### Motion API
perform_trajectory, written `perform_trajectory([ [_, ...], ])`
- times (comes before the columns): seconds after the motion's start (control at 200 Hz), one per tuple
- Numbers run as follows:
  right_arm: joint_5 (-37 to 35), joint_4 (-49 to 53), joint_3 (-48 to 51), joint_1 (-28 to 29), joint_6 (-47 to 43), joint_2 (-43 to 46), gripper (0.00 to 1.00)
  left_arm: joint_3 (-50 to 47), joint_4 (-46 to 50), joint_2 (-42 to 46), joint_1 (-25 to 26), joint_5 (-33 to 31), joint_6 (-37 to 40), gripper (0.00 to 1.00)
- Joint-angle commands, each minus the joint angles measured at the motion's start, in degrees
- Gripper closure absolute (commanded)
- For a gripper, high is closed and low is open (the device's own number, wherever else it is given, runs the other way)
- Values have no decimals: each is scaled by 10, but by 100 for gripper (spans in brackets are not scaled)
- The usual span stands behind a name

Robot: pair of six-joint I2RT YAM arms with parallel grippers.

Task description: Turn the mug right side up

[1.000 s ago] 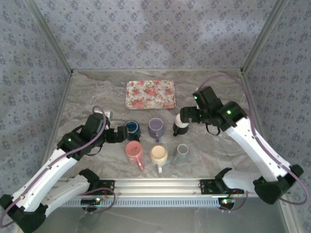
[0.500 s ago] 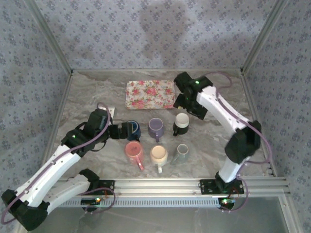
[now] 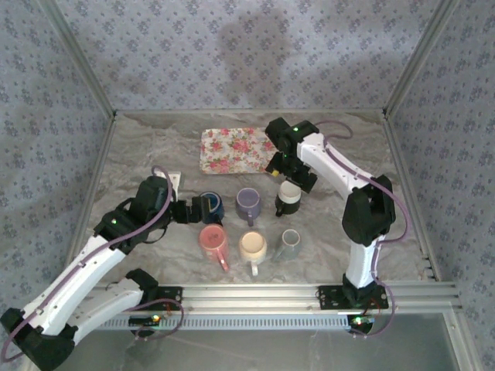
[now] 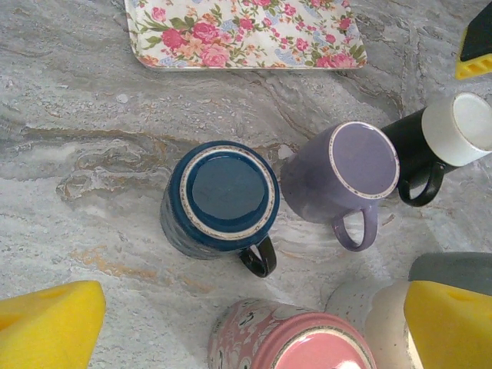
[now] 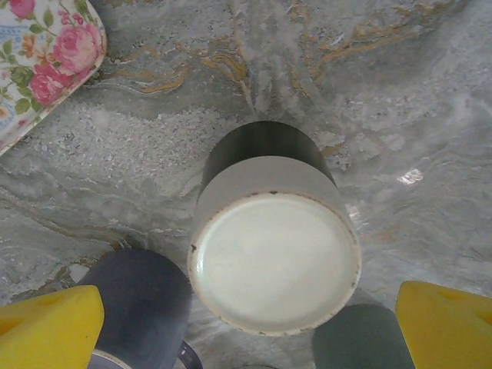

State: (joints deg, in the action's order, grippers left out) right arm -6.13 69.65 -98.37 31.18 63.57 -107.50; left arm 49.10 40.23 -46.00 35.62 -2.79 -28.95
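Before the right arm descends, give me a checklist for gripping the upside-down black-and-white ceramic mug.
1. The black-and-white ceramic mug is base up, waiting to be turned: ok.
2. The right gripper is open, with a yellow finger on each side of the mug: ok.
3. The gripper is roughly centred over the mug: ok.
4. Finger clearance: the purple glazed mug and the grey mug sit close on either side: cannot tell.
5. The handle is away from the fingers' path: cannot tell.
6. The left gripper is open by the dark blue mug, apart from the target: ok.
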Motion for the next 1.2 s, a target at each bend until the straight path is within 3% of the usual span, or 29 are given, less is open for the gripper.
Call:
perform_trajectory([
  [0.0,9,-14,19,-7,-8,-10,0,-4,-9,8,-3,1,13,0],
  [0.585,51,-121,113,-17,-38,-31,2,-7,-10,13,-2,-1,24,1],
  [1.024,46,-154,157,-22,-52,-30,26,-9,-10,17,-3,-11,28,0],
  [1.194,44,-153,161,-25,-55,-12,47,-7,-10,16,-5,-10,26,0],
])
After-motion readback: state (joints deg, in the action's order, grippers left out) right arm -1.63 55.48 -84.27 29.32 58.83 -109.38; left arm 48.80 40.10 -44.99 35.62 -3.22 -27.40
